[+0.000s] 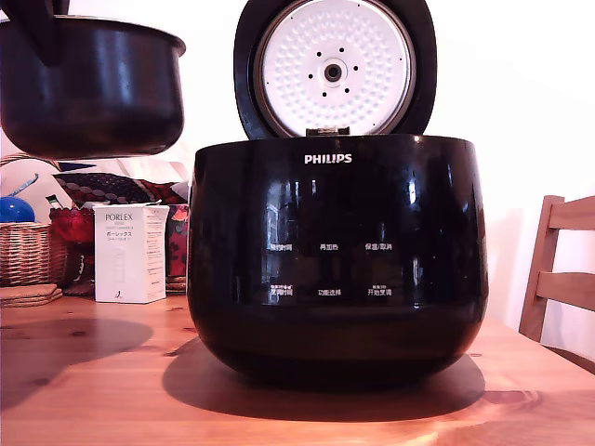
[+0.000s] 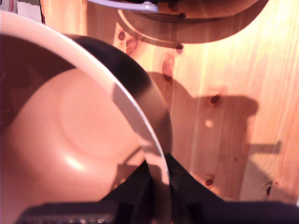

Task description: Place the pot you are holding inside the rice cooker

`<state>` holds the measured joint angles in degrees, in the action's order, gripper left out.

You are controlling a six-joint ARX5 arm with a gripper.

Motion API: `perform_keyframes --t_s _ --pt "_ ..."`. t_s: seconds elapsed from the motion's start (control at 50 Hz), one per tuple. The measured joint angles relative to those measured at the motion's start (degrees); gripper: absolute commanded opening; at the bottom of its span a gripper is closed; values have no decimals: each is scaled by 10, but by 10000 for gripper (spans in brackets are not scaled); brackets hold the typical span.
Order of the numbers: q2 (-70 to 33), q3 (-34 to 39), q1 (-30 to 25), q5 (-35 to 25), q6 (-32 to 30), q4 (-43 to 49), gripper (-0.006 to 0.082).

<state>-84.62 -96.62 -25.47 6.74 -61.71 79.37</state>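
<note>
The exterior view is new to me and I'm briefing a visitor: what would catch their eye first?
The big glossy black rice cooker fills the middle of the wooden table, lid up, showing its white dimpled inner plate. At the exterior view's upper left the dark pot hangs in the air, and the wrist view shows the gripper clamped on its rim.

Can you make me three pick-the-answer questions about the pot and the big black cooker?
1. Where is the pot?
A. inside the cooker
B. held in the air, toward the exterior view's left of the cooker
C. on the table

2. What colour is the plate inside the lid?
A. white
B. red
C. green

3. How is the rice cooker?
A. lid shut
B. tipped over
C. lid open, standing up

Answers: 1 B, the pot hangs above the table with the gripper pinching its rim. 2 A, the dimpled plate is white. 3 C, the lid stands upright behind the body.
</note>
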Motion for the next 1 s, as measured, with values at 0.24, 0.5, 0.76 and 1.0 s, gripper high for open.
perform_keyframes --t_s 0.24,0.5,0.76,1.0 --pt "0 0 -1 7 2 0 -24" --pt "2 0 -34 -14 22 0 -24" --pt "35 0 -81 -64 31 0 -24" --pt "62 0 -134 -95 31 2 -24"
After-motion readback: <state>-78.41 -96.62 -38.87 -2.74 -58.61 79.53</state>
